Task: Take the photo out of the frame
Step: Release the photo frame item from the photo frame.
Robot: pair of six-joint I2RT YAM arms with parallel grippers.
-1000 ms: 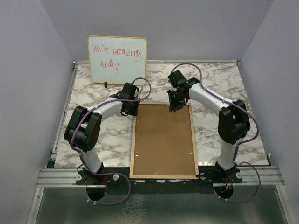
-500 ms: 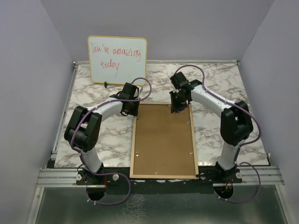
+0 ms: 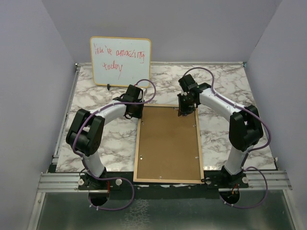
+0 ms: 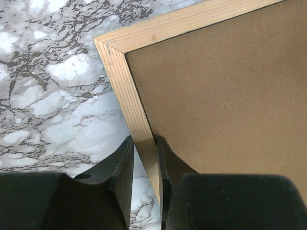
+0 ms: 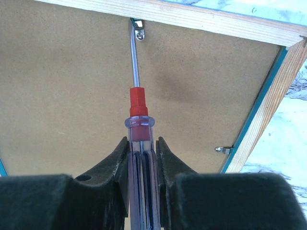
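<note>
- The left claw [image 4: 145,147] is nearly closed, its two black fingers [image 4: 123,165] pinching the pale wood rim of the one large rectangular picture frame [image 4: 133,98], one finger on the outside and one on the board side, near the frame's far left corner.
- The right claw [image 5: 142,143] is likewise nearly closed, gripping one screwdriver [image 5: 137,103] that has a clear plastic handle, a red collar and a thin steel shaft.
- The screwdriver's tip meets a small metal clip [image 5: 139,32] at the far edge of the plain brown backing board [image 5: 72,91].
- Two such clips show in the right wrist view; the second clip [image 5: 221,150] sits at the board's right edge, beside a thin blue strip inside the wood rim.
- The frame lies flat and face down on the grey-veined white marble surface [image 3: 105,139], between the two arms, its near end at their bases.
- The photo is hidden under the backing board.
- One small whiteboard [image 3: 120,61] with a pale wood border stands upright at the surface's far left.
- Its red handwriting reads "amazing today", after a first word too unclear to make out.
</note>
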